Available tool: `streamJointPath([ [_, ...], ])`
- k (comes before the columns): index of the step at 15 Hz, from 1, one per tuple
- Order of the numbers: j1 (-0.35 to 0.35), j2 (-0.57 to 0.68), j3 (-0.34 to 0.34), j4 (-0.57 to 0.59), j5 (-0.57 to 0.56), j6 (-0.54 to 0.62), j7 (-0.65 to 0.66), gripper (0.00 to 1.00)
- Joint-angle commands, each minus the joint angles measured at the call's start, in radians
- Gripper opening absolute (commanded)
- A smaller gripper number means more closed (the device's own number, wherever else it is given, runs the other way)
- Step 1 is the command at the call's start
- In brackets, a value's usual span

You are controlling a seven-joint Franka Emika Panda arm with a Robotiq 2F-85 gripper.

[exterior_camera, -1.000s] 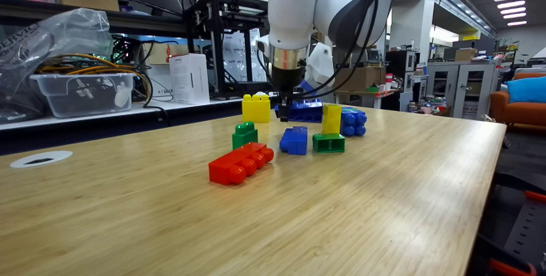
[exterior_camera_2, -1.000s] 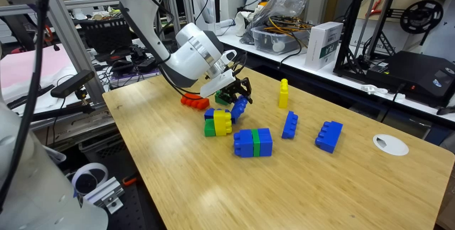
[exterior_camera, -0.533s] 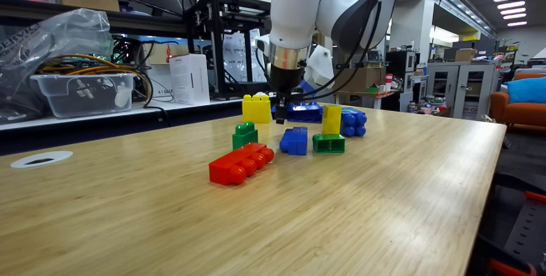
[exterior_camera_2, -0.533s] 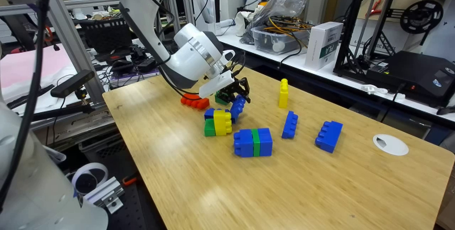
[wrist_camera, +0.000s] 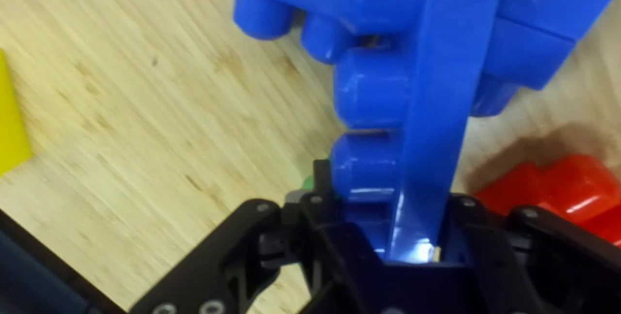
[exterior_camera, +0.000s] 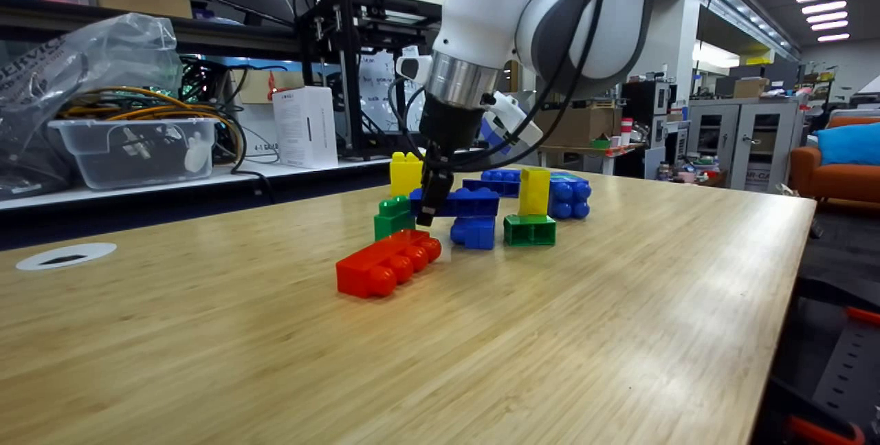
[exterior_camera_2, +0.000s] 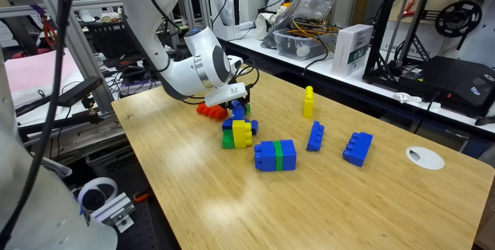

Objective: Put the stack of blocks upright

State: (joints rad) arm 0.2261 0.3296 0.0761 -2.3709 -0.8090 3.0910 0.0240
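Observation:
The stack of blocks, blue with a green layer, lies on its side; no yellow shows on it. It also shows in an exterior view, partly hidden. My gripper is tilted and shut on one end of a long blue brick. In the wrist view, the fingers flank this blue brick at its stud side and flat side. It is raised over low blue bricks; I cannot tell whether they touch. A yellow brick adjoins a green brick.
A red brick and a small green brick lie near my gripper. A lone yellow brick stands farther off. Two blue bricks lie on the table. The table's edge runs near the arm base.
My gripper has tilted and carried the long blue brick to over the low blue bricks, nearer the red and green bricks. The blue-green stack has not moved.

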Motion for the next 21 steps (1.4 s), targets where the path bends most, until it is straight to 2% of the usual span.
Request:
streamJointPath([
  [1,-0.222,0.014,0.267,-0.022,0.234,-0.027,-0.264,0.18],
  [3,-0.339,0.031,0.423,0.004,0.381,-0.078,-0.401,0.18],
  [7,-0.598,0.069,0.728,0.112,0.651,-0.289,-0.69,0.18],
  [9,-0.702,0.072,0.828,0.18,0.764,-0.434,-0.83,0.18],
  [11,-0.769,0.065,0.871,0.248,0.837,-0.585,-0.933,0.18],
  [12,-0.709,0.036,0.799,0.281,0.934,-0.65,-1.024,0.18],
  [14,-0.676,0.024,0.717,0.347,0.986,-0.772,-1.118,0.18],
  [18,-0.554,0.052,0.508,0.466,1.007,-0.928,-1.259,0.18],
  [21,-0.45,0.102,0.357,0.561,0.998,-0.997,-1.332,0.18],
])
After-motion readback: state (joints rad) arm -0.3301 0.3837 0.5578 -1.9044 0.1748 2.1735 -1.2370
